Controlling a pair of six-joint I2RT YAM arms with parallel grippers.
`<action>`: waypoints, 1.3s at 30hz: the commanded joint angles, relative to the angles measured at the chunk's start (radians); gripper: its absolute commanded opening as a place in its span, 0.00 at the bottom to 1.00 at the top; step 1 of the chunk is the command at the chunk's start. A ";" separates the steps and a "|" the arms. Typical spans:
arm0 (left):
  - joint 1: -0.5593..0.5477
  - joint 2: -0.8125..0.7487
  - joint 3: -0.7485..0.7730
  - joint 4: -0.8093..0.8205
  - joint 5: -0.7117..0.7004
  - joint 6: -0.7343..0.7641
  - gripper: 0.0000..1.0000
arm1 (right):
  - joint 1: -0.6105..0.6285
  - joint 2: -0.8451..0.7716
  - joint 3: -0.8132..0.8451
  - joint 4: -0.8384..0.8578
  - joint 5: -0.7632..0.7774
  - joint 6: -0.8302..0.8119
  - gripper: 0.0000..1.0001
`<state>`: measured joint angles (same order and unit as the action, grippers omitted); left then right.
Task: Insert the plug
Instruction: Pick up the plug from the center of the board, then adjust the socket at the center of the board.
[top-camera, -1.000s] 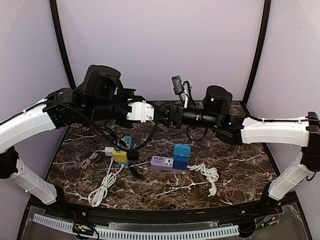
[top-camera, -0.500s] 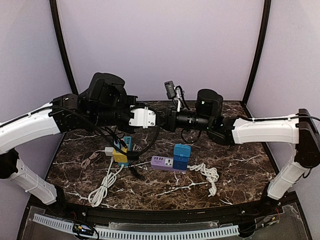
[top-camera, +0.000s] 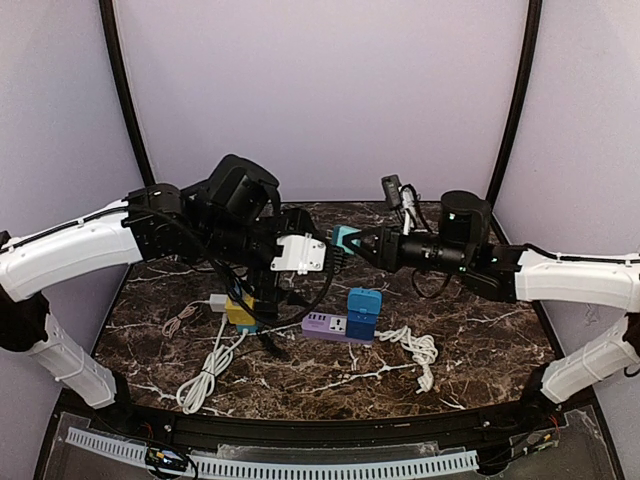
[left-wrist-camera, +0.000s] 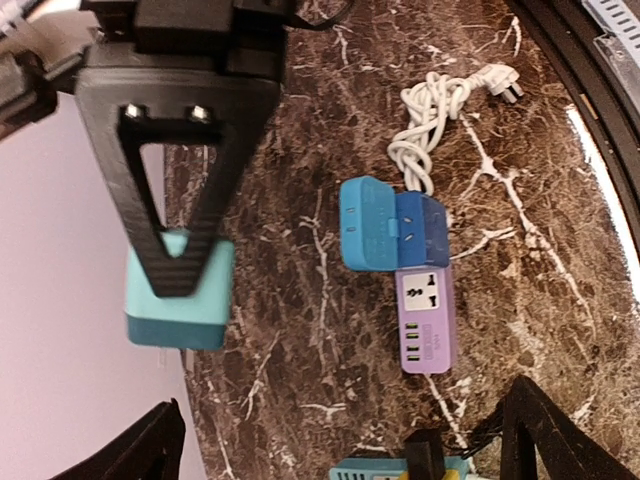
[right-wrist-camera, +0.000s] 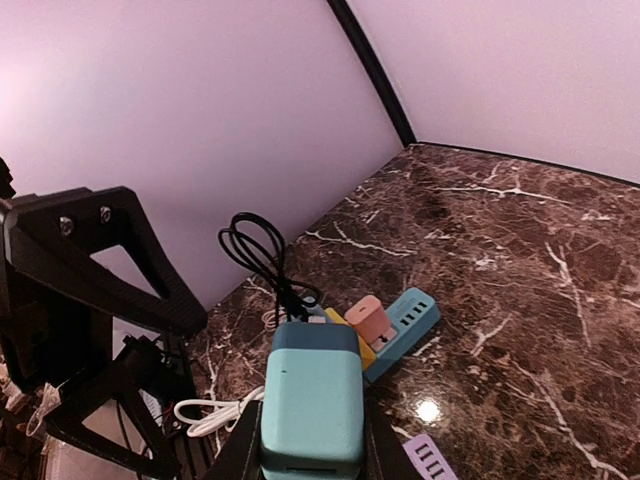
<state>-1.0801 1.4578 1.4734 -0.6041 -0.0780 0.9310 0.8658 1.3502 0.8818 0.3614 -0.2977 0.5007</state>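
Dark marble desk (top-camera: 480, 350) below, the teal block-shaped plug (top-camera: 346, 238) hangs mid-air in transit, clenched in the right claw (top-camera: 356, 242); the left claw (top-camera: 322, 258) gapes empty beside it. Next, seemingly: carrying it back to the right.

On the surface (top-camera: 480, 320): 2 pwr strips (purple strip (top-camera: 325, 324), teal strip (right-wrist-camera: 405, 320)), 2 white cords (left cord (top-camera: 210, 362), right cord (top-camera: 418, 347)), 1 blue adapter (top-camera: 363, 312), 1 yellow block (top-camera: 240, 313), 1 pink plug (right-wrist-camera: 367, 316); off it, 1 teal plug (top-camera: 345, 240).
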 joint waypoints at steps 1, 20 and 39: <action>0.009 0.078 0.041 -0.114 0.167 -0.093 0.95 | -0.060 -0.138 -0.098 -0.094 0.112 -0.053 0.00; 0.223 0.460 0.000 0.279 0.656 -0.163 0.89 | -0.252 -0.408 -0.354 -0.194 0.118 -0.234 0.00; 0.246 0.564 -0.140 0.612 0.829 -0.281 0.60 | -0.273 -0.462 -0.389 -0.179 0.150 -0.272 0.00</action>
<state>-0.8303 2.0193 1.3800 -0.0917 0.7277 0.6998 0.6003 0.9165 0.5106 0.1547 -0.1562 0.2398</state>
